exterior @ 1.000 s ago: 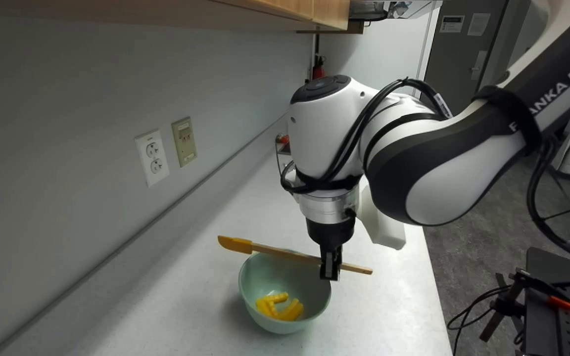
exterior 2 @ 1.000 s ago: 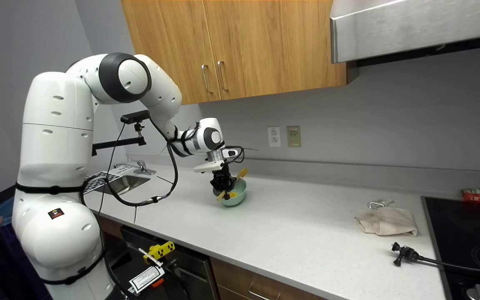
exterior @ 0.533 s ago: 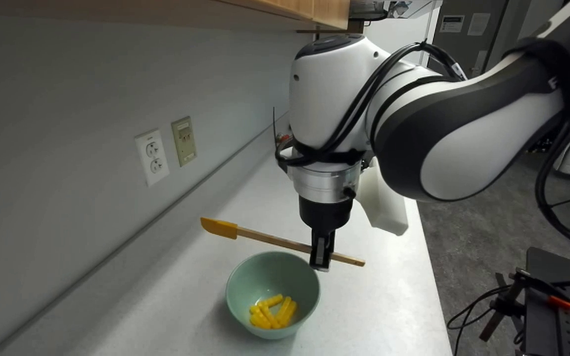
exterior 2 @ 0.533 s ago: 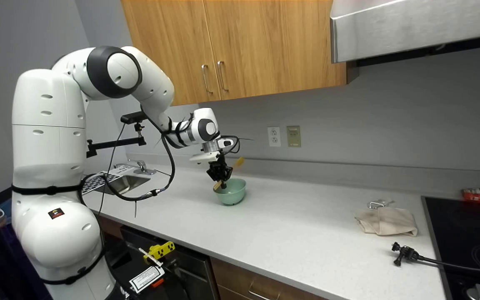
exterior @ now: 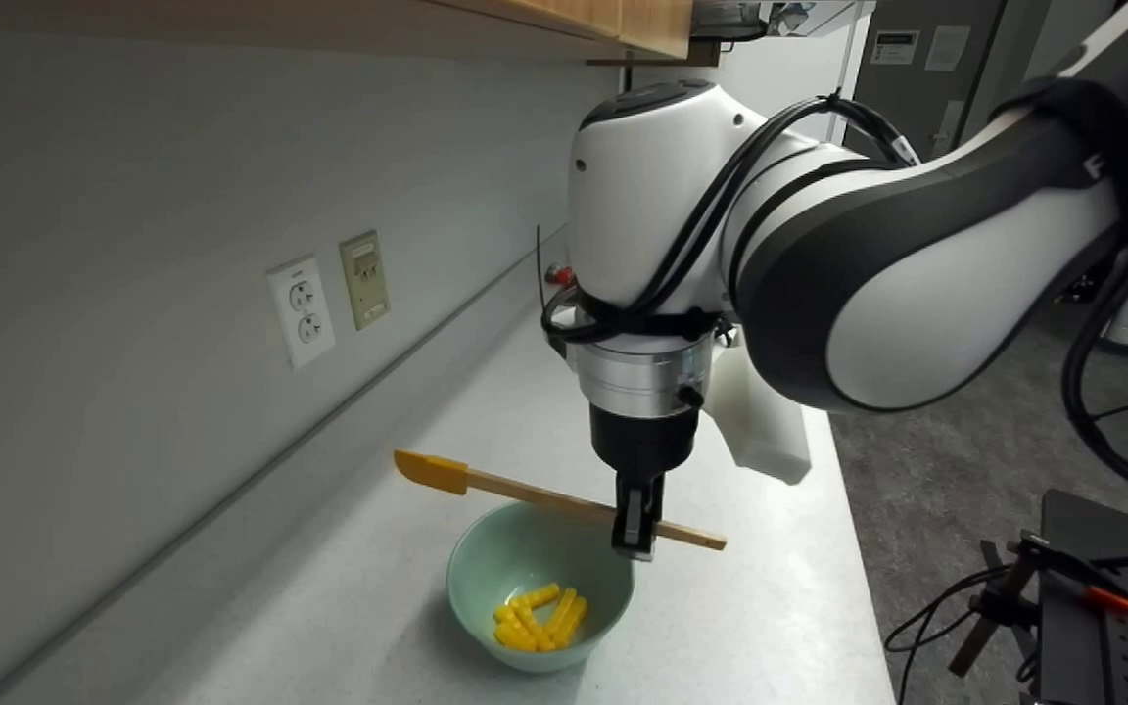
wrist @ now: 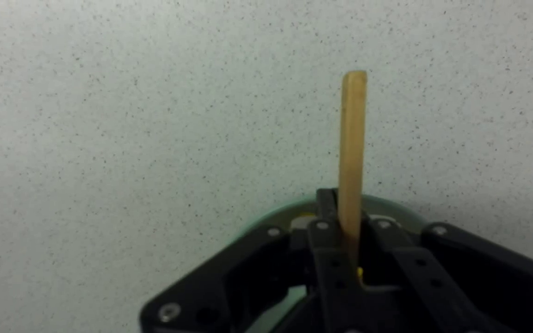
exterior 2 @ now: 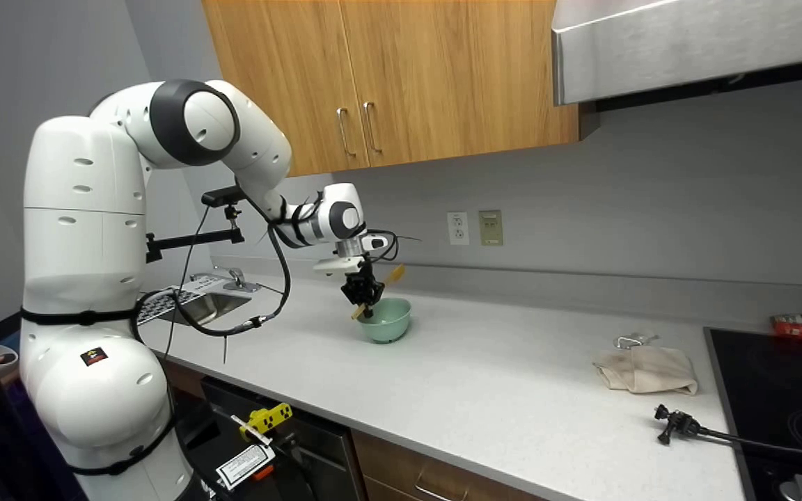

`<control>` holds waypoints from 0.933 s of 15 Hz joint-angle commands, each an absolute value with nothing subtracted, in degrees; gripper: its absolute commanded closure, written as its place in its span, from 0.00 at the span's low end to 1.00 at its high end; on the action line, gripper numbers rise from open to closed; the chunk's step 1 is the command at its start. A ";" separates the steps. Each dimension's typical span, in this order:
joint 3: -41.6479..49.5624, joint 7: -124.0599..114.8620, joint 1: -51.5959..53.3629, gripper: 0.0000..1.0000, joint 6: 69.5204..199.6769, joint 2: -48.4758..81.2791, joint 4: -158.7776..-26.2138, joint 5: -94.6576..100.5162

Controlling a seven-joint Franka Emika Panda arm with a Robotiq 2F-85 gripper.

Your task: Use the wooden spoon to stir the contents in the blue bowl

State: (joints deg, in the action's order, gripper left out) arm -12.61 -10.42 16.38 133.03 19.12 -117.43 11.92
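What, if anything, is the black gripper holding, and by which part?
The gripper holds the long wooden spoon with the flat yellow-orange head, by its light wooden handle, nearer the plain end.

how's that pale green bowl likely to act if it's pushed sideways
The bowl would probably slide fairly easily, since the counter looks smooth and only a few yellow pieces lie inside. Pushed high up, it might tip, as its sides narrow downward. It's likely stiff: its opening looks evenly round.

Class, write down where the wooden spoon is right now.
In an exterior view, the wooden spoon is clamped in the gripper, overlapping the far rim of the pale green bowl, its orange blade at the left, toward the wall; contact is unclear.
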 commanded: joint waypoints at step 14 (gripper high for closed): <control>-12.71 -6.50 16.60 0.00 132.63 19.30 -116.55 10.27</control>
State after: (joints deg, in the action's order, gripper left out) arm -12.64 -8.69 16.38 133.03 19.85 -116.74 11.92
